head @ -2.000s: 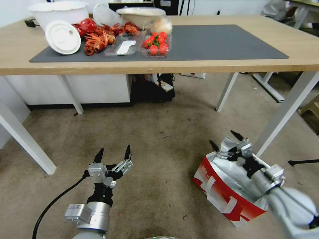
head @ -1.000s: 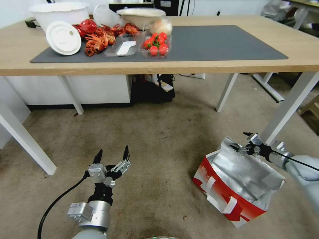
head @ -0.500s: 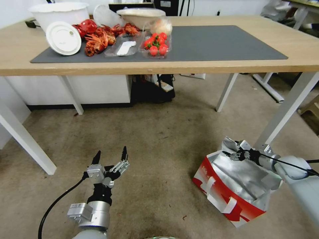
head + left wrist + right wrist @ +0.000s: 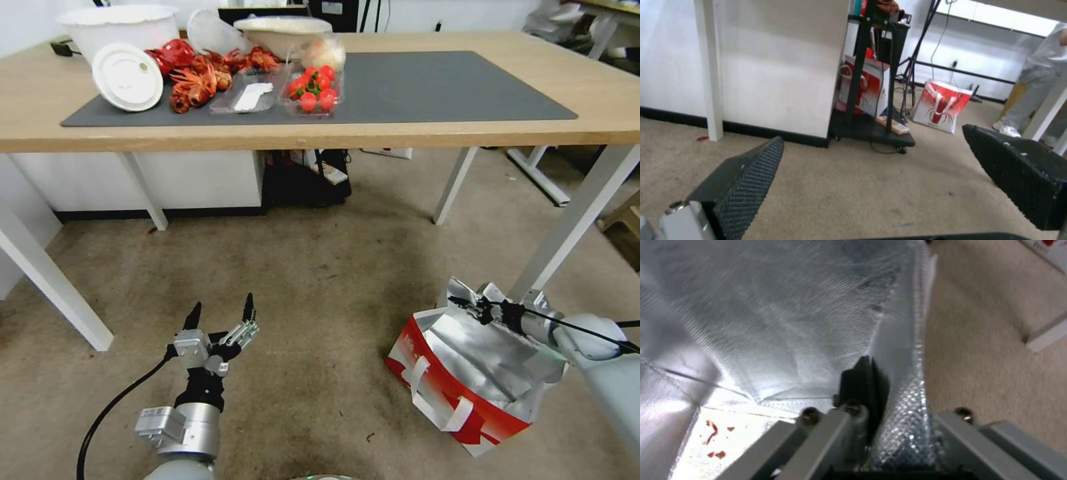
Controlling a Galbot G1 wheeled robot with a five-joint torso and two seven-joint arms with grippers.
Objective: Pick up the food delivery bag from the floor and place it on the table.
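Two arms, head view: the left gripper [image 4: 220,313] is held low over the floor [image 4: 320,267] with its fingers spread apart and nothing between them; the right gripper [image 4: 475,308] is seen at the far rim of the food delivery bag [image 4: 467,380].
Bag, head view: the bag is stood on the floor at the robot's right, just beside a white leg of the table [image 4: 200,137], its foil lining open upward.
Change, head view: against half a second earlier, the right gripper is closed on the foil rim, and the near strap handle is sagged looser; the left gripper is nearly where it was.
Table, head view: a dark mat [image 4: 433,87] is laid on it, with red crayfish [image 4: 197,80] and a tray of tomatoes [image 4: 313,90] at its left end.
Left wrist view: both black finger pads [image 4: 751,180] are shown wide apart above bare carpet.
Right wrist view: the bag's foil wall [image 4: 902,380] is pinched between the closed fingers [image 4: 865,383], one inside the lining, with floor beyond the rim.
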